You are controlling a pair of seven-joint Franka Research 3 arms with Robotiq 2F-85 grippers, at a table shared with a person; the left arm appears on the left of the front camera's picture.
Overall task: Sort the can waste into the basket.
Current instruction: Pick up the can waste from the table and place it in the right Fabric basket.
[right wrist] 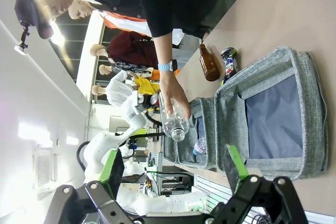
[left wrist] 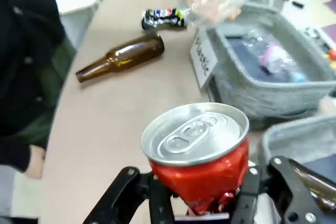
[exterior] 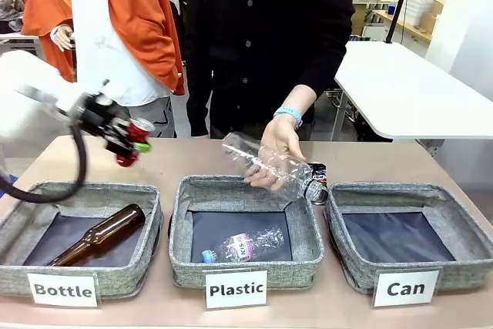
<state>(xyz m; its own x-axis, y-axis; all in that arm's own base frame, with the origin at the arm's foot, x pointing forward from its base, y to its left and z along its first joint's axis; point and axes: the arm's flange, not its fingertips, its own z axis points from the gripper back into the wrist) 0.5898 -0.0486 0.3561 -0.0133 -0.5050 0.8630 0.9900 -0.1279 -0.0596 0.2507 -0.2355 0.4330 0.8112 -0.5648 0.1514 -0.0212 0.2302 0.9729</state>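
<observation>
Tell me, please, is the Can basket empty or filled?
Empty: the Can basket shows only its bare dark base; the red can is in the left gripper, the other can on the table.

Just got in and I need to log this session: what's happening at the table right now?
The left gripper is shut on the red can, held in the air beyond the Bottle basket. The person's hand holds a clear plastic bottle over the Plastic basket. The black and silver can lies on the table behind the baskets; neither can is in the Can basket yet. The right gripper is open.
</observation>
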